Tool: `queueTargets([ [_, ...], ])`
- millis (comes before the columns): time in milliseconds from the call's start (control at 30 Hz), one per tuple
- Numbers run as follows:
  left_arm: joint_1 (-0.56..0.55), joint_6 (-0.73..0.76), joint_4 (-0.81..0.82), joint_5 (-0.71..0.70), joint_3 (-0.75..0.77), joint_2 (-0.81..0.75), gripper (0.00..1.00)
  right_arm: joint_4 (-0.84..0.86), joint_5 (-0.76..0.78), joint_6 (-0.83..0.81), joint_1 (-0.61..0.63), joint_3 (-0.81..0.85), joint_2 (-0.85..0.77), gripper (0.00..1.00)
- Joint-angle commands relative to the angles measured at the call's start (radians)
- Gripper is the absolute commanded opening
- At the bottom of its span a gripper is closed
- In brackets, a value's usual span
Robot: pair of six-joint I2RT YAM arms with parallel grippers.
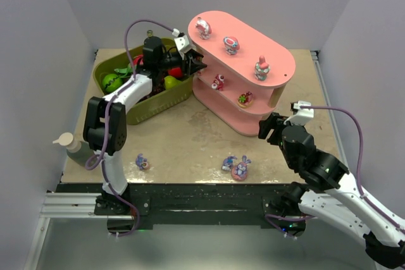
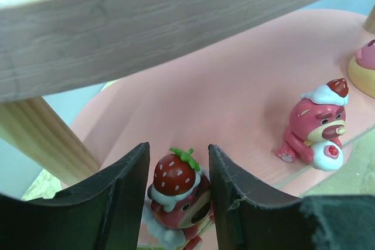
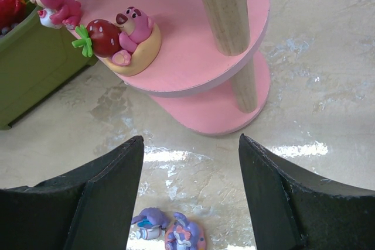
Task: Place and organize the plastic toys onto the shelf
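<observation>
Shelf [image 1: 278, 55] carries six plastic toys [image 1: 231, 44]; three more lie on desk [image 1: 190, 132]. Left tool [image 2: 177, 149] flanks strawberry-hat toy [image 2: 176, 194] at middle tier, clamped or released unclear. Right tool [image 3: 190, 139] spread, empty, hovering.

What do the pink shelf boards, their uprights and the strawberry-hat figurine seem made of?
Shelf boards: likely painted wood, matte pink, even colour without glare. Uprights: bare pale wood, visible grain. Strawberry-hat figurine: probably moulded plastic, glossy, small highlights.
</observation>
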Motion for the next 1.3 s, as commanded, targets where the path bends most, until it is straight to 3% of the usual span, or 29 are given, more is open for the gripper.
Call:
queueTargets([
  [0,0.006,-0.030,0.076,0.025,0.011,0.032,0.50,0.013,0.019,0.020,-0.002,-0.008,0.006,0.70],
  [433,0.008,-0.056,0.154,0.043,0.011,0.060,0.48,0.015,0.025,0.023,-0.002,-0.016,0.011,0.70],
  [533,0.008,-0.067,0.157,0.036,0.008,0.053,0.53,0.015,0.025,0.023,-0.002,-0.019,0.012,0.70],
  [667,0.008,-0.088,0.193,0.013,-0.018,0.023,0.75,0.016,0.022,0.028,-0.002,-0.021,0.012,0.70],
  [767,0.006,-0.099,0.209,0.002,-0.035,-0.002,0.84,0.018,0.018,0.031,-0.001,-0.024,0.008,0.70],
  [867,0.008,-0.108,0.217,-0.019,-0.041,-0.013,0.88,0.019,0.012,0.032,-0.002,-0.027,0.001,0.70],
  [1267,0.005,-0.263,0.364,-0.148,-0.182,-0.095,0.89,0.004,0.005,0.042,-0.002,-0.033,-0.026,0.70],
])
